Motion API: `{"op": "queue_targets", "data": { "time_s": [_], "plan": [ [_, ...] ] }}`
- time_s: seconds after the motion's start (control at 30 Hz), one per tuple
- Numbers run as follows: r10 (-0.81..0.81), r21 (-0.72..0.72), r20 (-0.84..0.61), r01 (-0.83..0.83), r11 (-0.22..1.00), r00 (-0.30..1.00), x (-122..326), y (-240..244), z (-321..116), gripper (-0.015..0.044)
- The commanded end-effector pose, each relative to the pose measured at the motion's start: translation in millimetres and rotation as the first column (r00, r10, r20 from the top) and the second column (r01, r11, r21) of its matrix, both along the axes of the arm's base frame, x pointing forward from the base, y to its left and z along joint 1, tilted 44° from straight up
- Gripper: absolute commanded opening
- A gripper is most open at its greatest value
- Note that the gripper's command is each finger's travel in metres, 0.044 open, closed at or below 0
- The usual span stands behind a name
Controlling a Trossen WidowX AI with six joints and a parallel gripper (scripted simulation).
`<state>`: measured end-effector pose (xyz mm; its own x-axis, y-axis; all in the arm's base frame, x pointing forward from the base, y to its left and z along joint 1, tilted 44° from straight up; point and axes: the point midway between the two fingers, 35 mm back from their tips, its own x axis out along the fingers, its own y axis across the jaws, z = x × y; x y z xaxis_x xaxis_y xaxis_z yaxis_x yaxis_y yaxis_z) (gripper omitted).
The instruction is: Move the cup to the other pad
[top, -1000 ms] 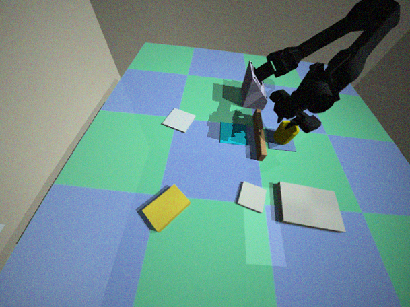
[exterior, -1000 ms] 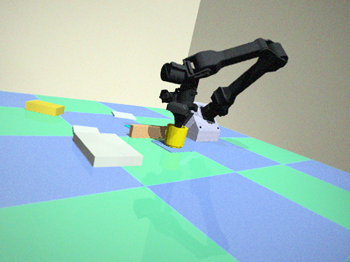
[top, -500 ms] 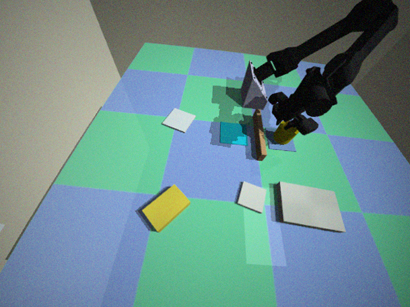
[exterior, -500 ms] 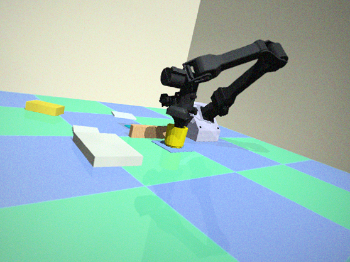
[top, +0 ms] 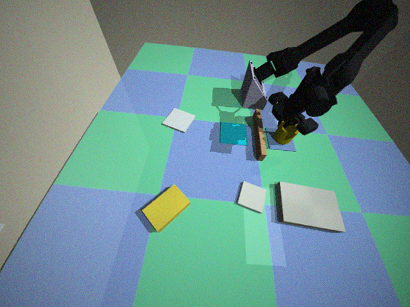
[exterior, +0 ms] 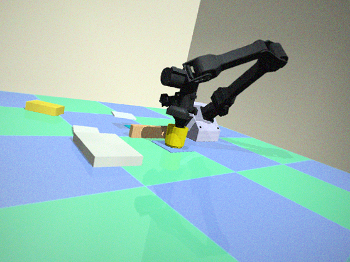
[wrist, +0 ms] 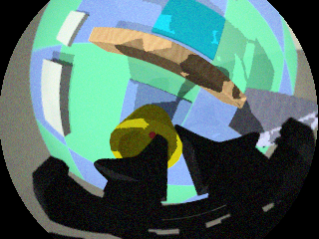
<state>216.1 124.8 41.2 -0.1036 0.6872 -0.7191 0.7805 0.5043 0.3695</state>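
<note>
The gripper (top: 286, 124) covers the far rim and mouth of the yellow cup (top: 285, 134) from above, so the marbles cannot be counted; only a red speck (wrist: 152, 134) shows in the wrist view. The cup hides most of its blue-grey pad (top: 281, 145). The wooden bar (exterior: 145, 131) screens the teal pad (exterior: 126, 125) in the exterior view.

We see our gripper (wrist: 171, 153) clamped on the yellow cup's (wrist: 136, 134) rim, a red marble (wrist: 152, 134) inside; beyond lie the wooden bar (wrist: 166, 62) and teal pad (wrist: 193, 23).
</note>
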Motion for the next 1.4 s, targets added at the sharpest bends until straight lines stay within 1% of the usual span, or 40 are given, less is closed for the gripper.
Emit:
{"op": "queue_targets", "data": {
  "time_s": [0.0,0.07,0.1,0.93,1.37],
  "plan": [
    [0.0,0.0,0.0,0.0,1.0,1.0,0,0,0,0.0033],
    [0.0,0.0,0.0,0.0,1.0,1.0,0,0,0,0.002],
    [0.0,0.0,0.0,0.0,1.0,1.0,0,0,0,0.0],
    [-0.003,0.0,-0.01,0.003,1.0,1.0,3,-49,45,0.0],
    [-0.004,0.006,-0.026,0.004,1.0,1.0,-2,-49,43,0.0]
  ]
}}
